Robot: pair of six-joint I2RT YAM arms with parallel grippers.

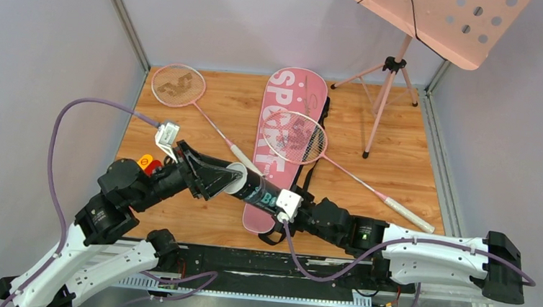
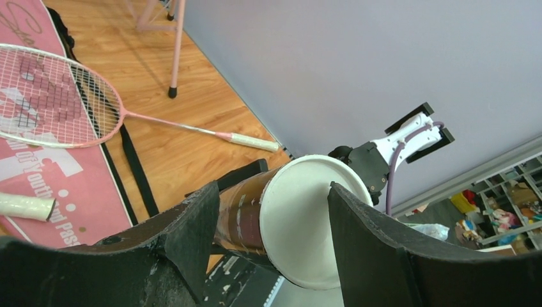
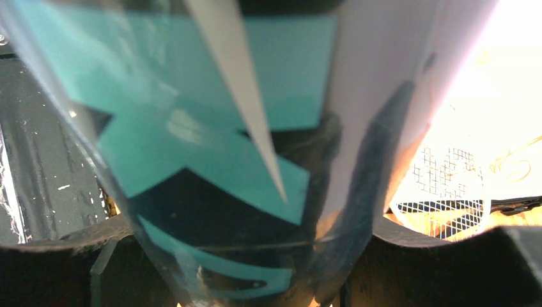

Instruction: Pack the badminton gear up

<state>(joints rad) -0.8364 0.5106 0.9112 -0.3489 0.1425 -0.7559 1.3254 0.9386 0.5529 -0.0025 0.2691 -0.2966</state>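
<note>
Your right pincer (image 1: 282, 202) is clenched around the lower end of the shuttlecock tube (image 1: 255, 188). In the right wrist view the tube's black-and-teal label fills the space between the fingers. The tube hangs off the table above the near end of the pink SPORT racket bag (image 1: 290, 101), slanting from the right pincer up toward 10 o'clock.

Your left pincer (image 1: 223, 177) sits at that upper end, released, with its fingers (image 2: 185, 243) spread wide. In the left wrist view the tube's white cap (image 2: 300, 224) faces into the gap, and one side of its rim is hidden behind a finger. You cannot tell whether either finger touches it.

The bag lies on the wooden table (image 1: 398, 155), running from 12 o'clock down toward 6. The near racket (image 1: 295, 137) rests with its head on the bag and its white handle on bare wood, pointing to 4 o'clock. The far racket (image 1: 178, 85) lies at 11 o'clock from the tube, its handle running down toward the capped end.

A pink music stand (image 1: 437, 20) stands at 1 o'clock. A small orange and red toy (image 1: 145, 163) sits just beside your left arm, at 9 o'clock from the tube.
</note>
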